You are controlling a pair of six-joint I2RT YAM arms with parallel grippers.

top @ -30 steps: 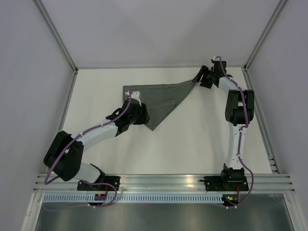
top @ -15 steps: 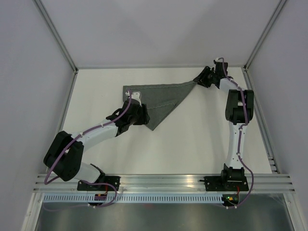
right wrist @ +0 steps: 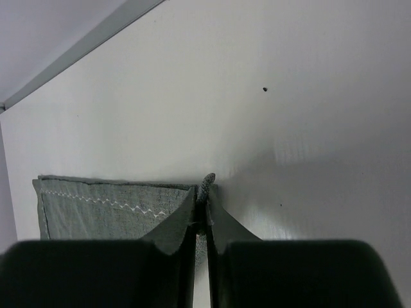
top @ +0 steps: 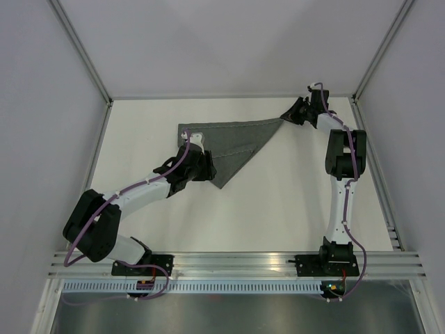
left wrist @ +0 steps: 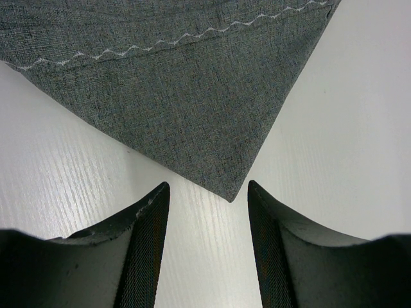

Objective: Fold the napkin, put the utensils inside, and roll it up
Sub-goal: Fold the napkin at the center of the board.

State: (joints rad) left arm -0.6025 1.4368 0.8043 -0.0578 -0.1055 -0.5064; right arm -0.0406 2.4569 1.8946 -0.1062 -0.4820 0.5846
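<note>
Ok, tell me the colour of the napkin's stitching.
Whitish zigzag stitching on the dark grey napkin; clearest in the left wrist view.

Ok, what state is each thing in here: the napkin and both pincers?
napkin: folded into a triangle, lying flat, its far right corner pinched.
left pincer: open, the napkin's near tip lying just between its fingertips, not gripped.
right pincer: shut on the napkin's corner.

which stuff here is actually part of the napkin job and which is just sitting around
Part of the job:
- napkin, folded to a triangle
- right claw, shut on its far corner
- left claw, open at its near corner

Just there:
- table
- rail at the near edge
- walls

No utensils in view.
</note>
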